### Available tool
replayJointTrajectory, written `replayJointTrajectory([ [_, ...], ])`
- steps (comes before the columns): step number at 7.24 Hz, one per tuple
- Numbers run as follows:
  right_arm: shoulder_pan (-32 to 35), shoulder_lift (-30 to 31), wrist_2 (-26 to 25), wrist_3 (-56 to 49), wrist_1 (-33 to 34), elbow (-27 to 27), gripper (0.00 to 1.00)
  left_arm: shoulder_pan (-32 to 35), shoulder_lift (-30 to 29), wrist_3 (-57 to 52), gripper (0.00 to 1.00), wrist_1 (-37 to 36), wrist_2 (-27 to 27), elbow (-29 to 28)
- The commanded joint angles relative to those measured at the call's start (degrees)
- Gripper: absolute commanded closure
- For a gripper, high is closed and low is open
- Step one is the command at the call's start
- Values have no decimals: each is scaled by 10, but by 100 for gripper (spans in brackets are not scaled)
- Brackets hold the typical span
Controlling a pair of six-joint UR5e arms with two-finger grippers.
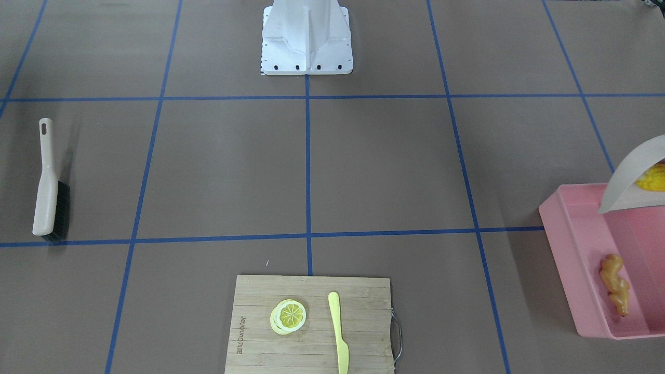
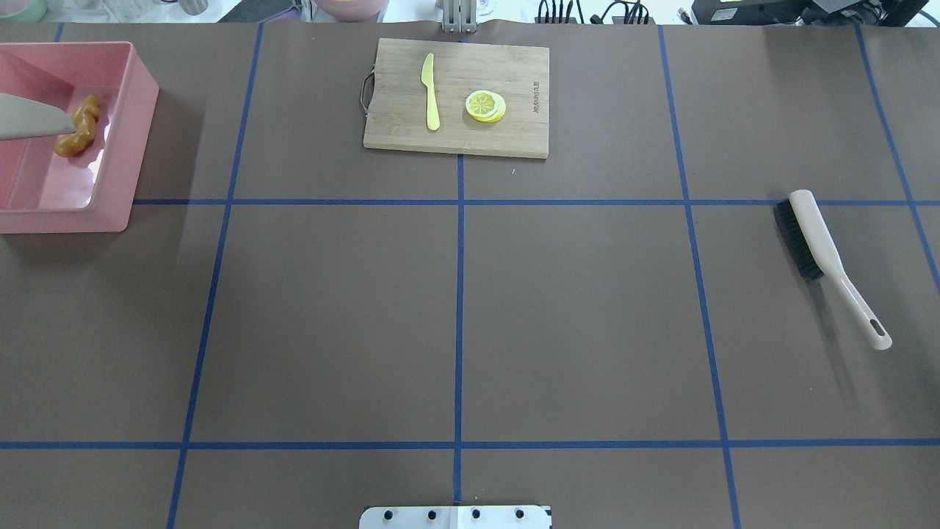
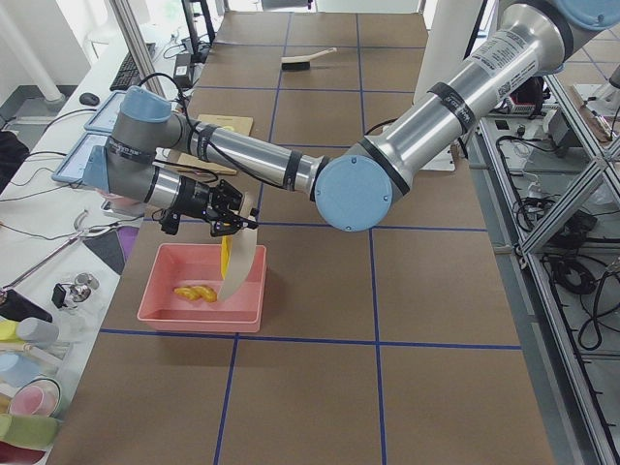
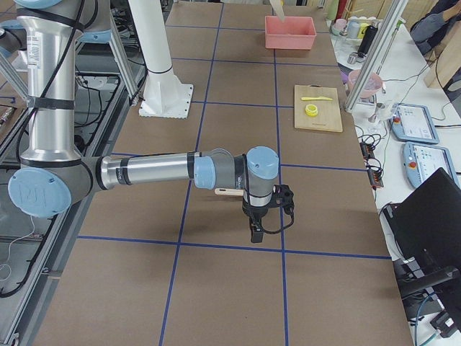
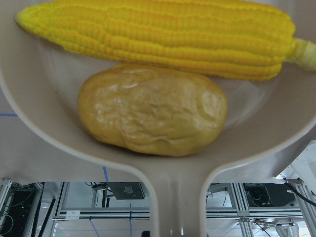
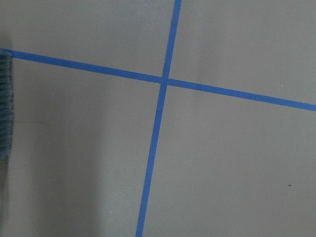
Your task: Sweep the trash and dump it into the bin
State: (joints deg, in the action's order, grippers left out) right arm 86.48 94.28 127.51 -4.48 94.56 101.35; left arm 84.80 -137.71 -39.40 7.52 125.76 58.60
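The pink bin (image 1: 571,249) stands at the table's end on my left; it also shows in the overhead view (image 2: 139,147). The ginger root (image 1: 615,283) lies inside it. The beige dustpan (image 3: 240,262) hangs tilted over the bin, its lip pointing down. The corn cob (image 5: 158,37) and the potato (image 5: 153,116) lie in the pan, close to its handle. My left gripper (image 3: 218,215) is at the pan's handle; it is closed on it. My right gripper (image 4: 256,232) points down over the table near the brush (image 4: 227,191); I cannot tell its state.
The beige brush (image 2: 822,242) with black bristles lies flat on the table on my right. A wooden cutting board (image 2: 396,95) at the far edge carries a lemon slice (image 2: 485,106) and a pale yellow knife (image 2: 430,92). The robot base (image 1: 306,36) stands mid-table.
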Motion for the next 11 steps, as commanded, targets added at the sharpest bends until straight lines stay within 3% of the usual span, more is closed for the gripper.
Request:
replayJointTrajectory([
  [1, 0, 1, 2, 0, 1, 0, 0, -18, -12, -3, 100, -16, -16, -21],
  [6, 0, 1, 3, 0, 4, -5, 0, -26, -24, -51, 100, -18, -40, -55],
  [11, -1, 1, 4, 0, 4, -9, 0, -25, -72, -66, 100, -18, -68, -124],
])
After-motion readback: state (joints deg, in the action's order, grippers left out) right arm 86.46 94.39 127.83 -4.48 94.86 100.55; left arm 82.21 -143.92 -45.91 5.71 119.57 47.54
